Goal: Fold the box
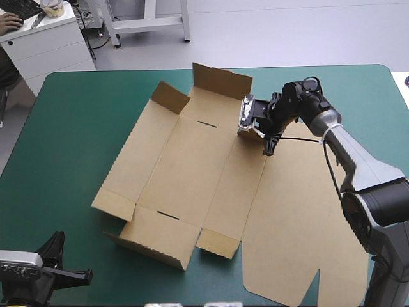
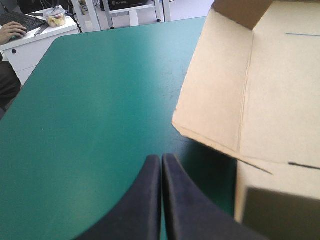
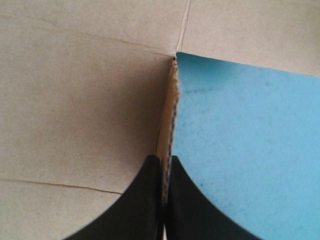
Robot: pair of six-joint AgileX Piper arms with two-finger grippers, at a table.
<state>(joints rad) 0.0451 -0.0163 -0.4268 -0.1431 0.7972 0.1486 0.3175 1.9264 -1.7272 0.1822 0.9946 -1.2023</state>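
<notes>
1. Box (image 1: 185, 166): a brown cut sheet in the middle of the bench (image 1: 77, 128), mostly spread open. The far flaps stand up, the left wall tilts up and a near flap is raised. The wide lid panel lies flat toward the right and the near edge.
2. Right hand (image 1: 268, 147): comes in from the right to the box's far-right corner and is clenched on a board edge there. Its wrist view shows that thin edge pinched right at the tips, with bare teal-green cover just beside it.
3. Left hand (image 2: 161, 159): clenched on nothing, parked well above the bench's near-left corner. The box is ahead and to its right, not touching.
4. Step, my read: early to middle of the fold. The right hand looks set to raise the small corner flap at the far end of the right-side wall, by the crease between tray and lid.
5. Next move calls for swinging the gripped flap up and inward over its crease without dragging the whole sheet. The grip sits on a thin edge, so a sideways pull could slip.
6. Nothing pins the sheet, so the left hand probably has to come in and steady the base or the left wall. No walls are tucked yet.
</notes>
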